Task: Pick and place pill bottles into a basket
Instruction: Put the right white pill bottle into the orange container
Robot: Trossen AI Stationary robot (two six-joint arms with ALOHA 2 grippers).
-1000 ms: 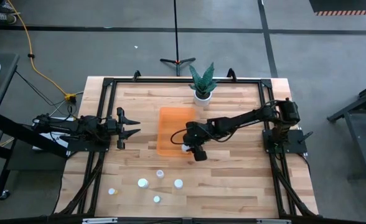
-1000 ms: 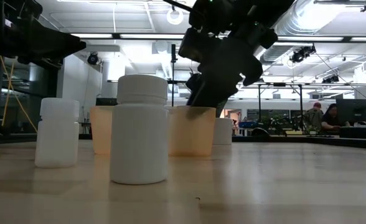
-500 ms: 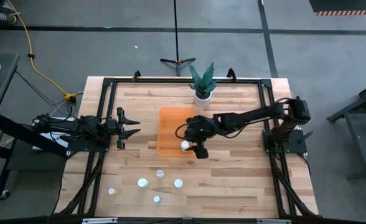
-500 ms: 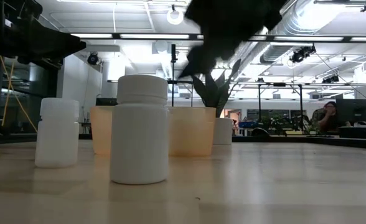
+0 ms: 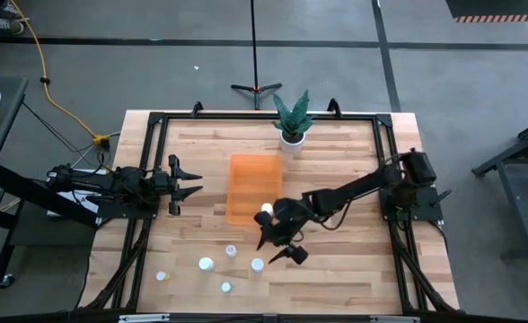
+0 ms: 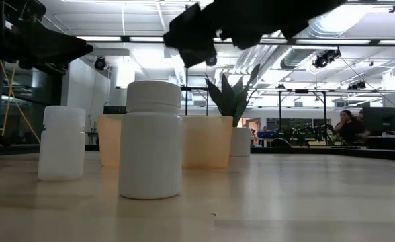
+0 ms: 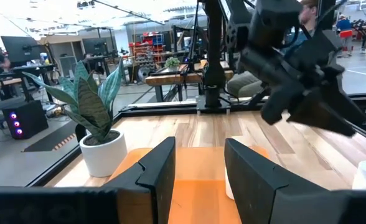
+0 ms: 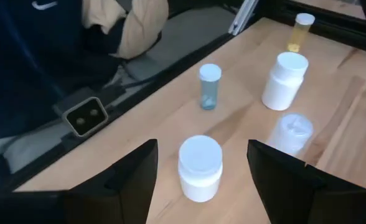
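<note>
The orange basket (image 5: 250, 184) stands mid-table with one white pill bottle (image 5: 266, 209) in its near right corner. Several small pill bottles stand on the wood near the front edge, among them three white-capped ones (image 5: 258, 265) (image 5: 206, 264) (image 5: 231, 251). My right gripper (image 5: 279, 248) hangs open above the table just right of them; in the right wrist view (image 8: 201, 147) a white bottle (image 8: 200, 168) stands ahead between its fingers, untouched. My left gripper (image 5: 190, 188) is open and empty at the table's left; its wrist view (image 7: 198, 168) looks across the basket (image 7: 195, 193).
A white pot with a green plant (image 5: 292, 126) stands at the far edge behind the basket. The right wrist view also shows a clear vial (image 8: 210, 86), a white bottle (image 8: 284, 79), a translucent bottle (image 8: 293, 130) and a yellow vial (image 8: 301, 31). People sit in the room beyond (image 6: 348, 124).
My right gripper has moved from the basket's near right corner toward the table's near edge and now hangs over the loose bottles. The white bottle it was beside stays in the basket's near right corner.
</note>
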